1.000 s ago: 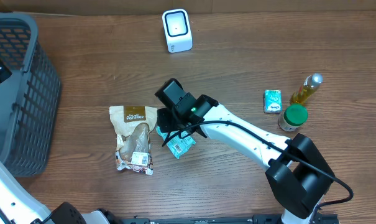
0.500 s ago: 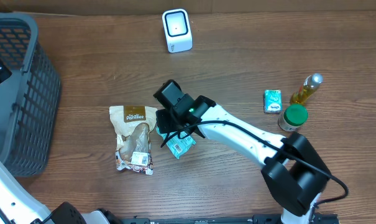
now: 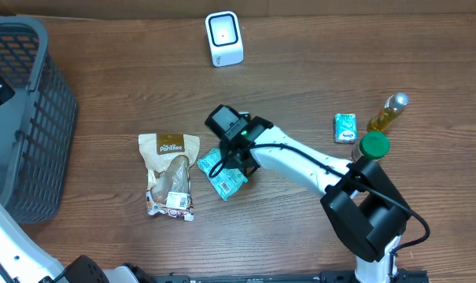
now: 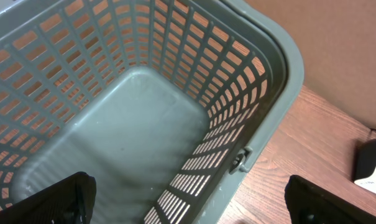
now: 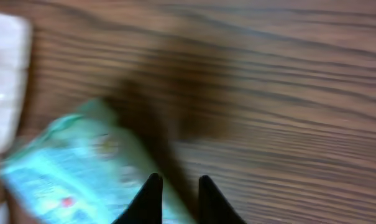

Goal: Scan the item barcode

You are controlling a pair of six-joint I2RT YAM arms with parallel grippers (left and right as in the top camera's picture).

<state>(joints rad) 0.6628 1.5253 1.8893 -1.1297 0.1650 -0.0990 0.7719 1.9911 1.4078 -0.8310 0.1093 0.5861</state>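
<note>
A green packet (image 3: 222,174) with a barcode label lies flat on the wooden table, just right of a tan snack bag (image 3: 171,173). My right gripper (image 3: 239,161) is down at the packet's upper right edge. In the right wrist view, which is blurred, the packet (image 5: 69,162) fills the lower left and its edge runs into the narrow gap of my right gripper (image 5: 178,186), whose jaws stand almost together, not gripping it. The white scanner (image 3: 223,38) stands at the back of the table. My left gripper (image 4: 194,202) hangs wide open over the grey basket (image 4: 287,56), holding nothing.
The grey basket (image 3: 25,118) takes up the left side. At the right stand a small green box (image 3: 345,127), a yellow oil bottle (image 3: 387,112) and a green-lidded jar (image 3: 371,148). The scanner (image 4: 371,165) shows at the left wrist view's right edge.
My right gripper has slid a little to the right across the packet and its jaws have narrowed without gripping it, uncovering more of the packet. The left arm has not moved.
</note>
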